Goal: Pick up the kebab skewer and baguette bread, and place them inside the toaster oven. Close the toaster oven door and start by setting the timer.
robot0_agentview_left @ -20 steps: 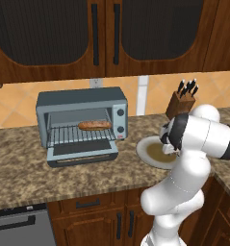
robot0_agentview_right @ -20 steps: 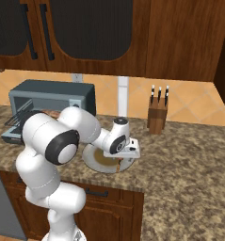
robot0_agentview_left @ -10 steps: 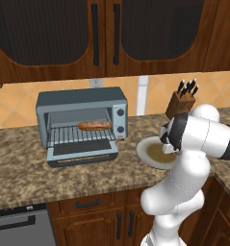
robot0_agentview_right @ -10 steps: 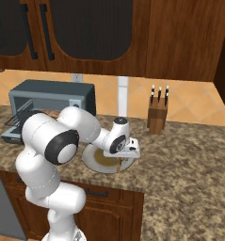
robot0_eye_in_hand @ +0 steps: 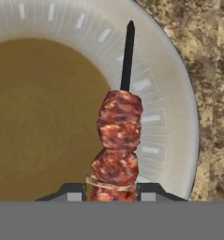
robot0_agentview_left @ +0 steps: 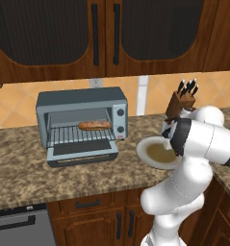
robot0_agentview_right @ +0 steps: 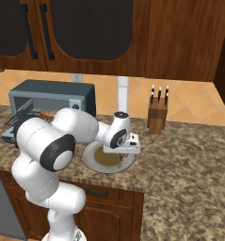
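My pincer point(robot0_eye_in_hand: 113, 190) seems closed on the skewer point(robot0_eye_in_hand: 117, 140) above the plate point(robot0_eye_in_hand: 179, 117); gripped near one end, it could tilt and slip out.

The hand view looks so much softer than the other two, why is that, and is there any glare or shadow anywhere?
Hand view: the kebab skewer and plate sit very close, so textures look smeared. Left base view: even light, no glare; the toaster oven casts little shadow. Right base view: equally flat, the gripper sharp.
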Controlling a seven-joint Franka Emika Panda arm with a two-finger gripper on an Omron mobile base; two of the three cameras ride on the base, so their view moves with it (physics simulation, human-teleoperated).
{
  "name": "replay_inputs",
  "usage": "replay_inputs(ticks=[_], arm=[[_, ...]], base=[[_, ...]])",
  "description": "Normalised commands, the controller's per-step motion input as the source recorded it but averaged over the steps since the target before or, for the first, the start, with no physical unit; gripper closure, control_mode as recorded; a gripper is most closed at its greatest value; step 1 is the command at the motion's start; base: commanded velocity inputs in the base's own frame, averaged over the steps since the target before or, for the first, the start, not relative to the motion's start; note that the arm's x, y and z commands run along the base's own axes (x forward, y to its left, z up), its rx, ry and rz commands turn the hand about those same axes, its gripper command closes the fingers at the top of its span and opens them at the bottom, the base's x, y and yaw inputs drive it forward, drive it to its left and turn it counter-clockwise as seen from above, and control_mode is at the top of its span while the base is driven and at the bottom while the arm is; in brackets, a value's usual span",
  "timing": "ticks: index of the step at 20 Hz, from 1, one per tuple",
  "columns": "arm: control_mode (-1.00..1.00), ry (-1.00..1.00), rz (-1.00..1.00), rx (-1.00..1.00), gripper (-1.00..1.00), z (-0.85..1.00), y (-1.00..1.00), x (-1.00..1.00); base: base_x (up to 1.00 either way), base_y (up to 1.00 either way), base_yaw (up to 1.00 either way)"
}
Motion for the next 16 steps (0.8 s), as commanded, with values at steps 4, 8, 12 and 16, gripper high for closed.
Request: replay_inputs(ticks=[4, 8, 12, 16], arm=[[-1.0, 0.0, 0.05, 0.0, 1.0, 0.99, 0.31, -0.49], [-1.0, 0.0, 0.15, -0.01, 1.0, 0.9, 0.69, -0.87], [-1.0, 0.0, 0.35, -0.09, 1.0, 0.65, 0.99, -0.79], [-1.0, 0.0, 0.57, -0.06, 1.0, 0.45, 0.99, -0.44]], base=[[0.0, 0.0, 0.0], [0.0, 0.0, 0.0], [0.0, 0.0, 0.0], [0.0, 0.0, 0.0]])
